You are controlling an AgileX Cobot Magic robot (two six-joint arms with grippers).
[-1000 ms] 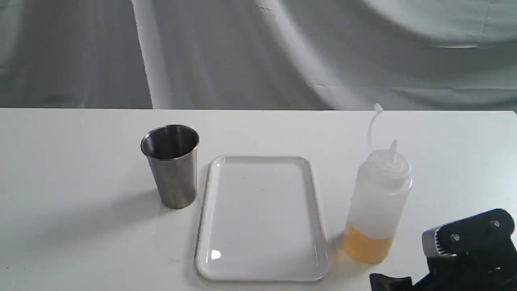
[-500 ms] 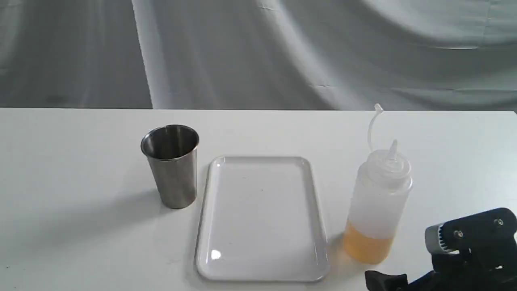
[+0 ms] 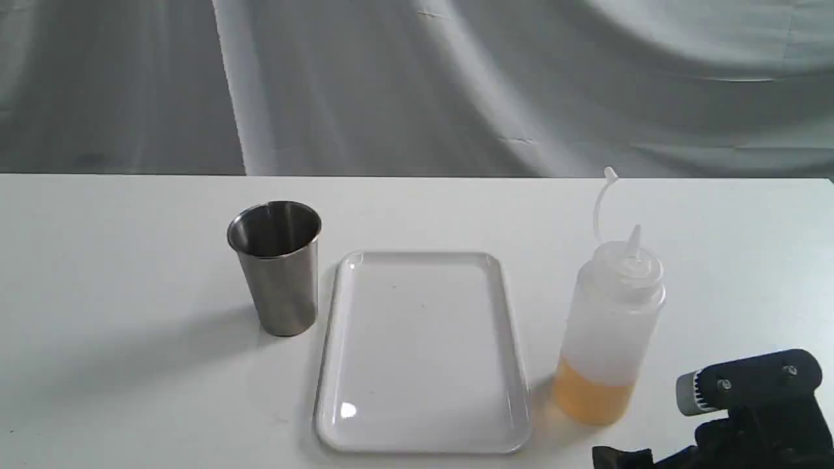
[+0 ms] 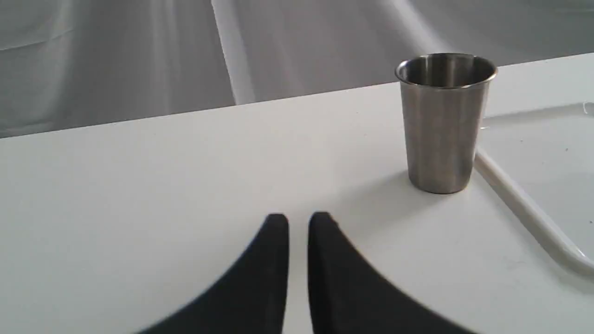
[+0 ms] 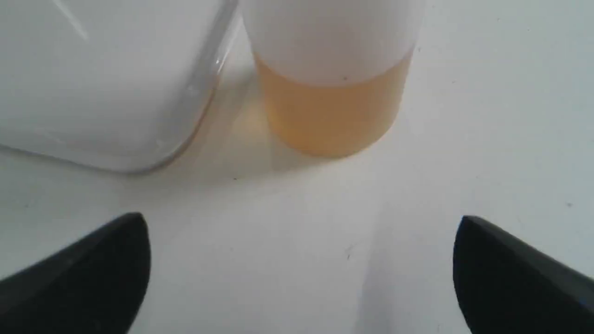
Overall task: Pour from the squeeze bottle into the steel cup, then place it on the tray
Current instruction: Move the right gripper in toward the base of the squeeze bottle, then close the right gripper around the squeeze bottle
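The squeeze bottle (image 3: 609, 332) stands upright right of the tray (image 3: 420, 352), amber liquid in its bottom part, cap strap curling above the nozzle. The steel cup (image 3: 277, 267) stands left of the tray, close to its far corner. My right gripper (image 3: 658, 446) is low at the table's front right, open, with the bottle's base (image 5: 329, 106) ahead of its spread fingers (image 5: 116, 260) and apart from them. My left gripper (image 4: 298, 218) is shut and holds nothing, held well above bare table, with the cup (image 4: 443, 125) ahead and off to one side. It does not show in the exterior view.
The tray's raised rim (image 4: 524, 208) runs right beside the cup's base. Its rounded corner (image 5: 185, 125) lies close to the bottle. A grey cloth backdrop (image 3: 417, 85) hangs behind the table's far edge. White table surface (image 3: 117, 312) stretches left of the cup.
The right gripper has sunk a little lower and edged slightly left at the front right corner. Bottle, cup and tray have not moved.
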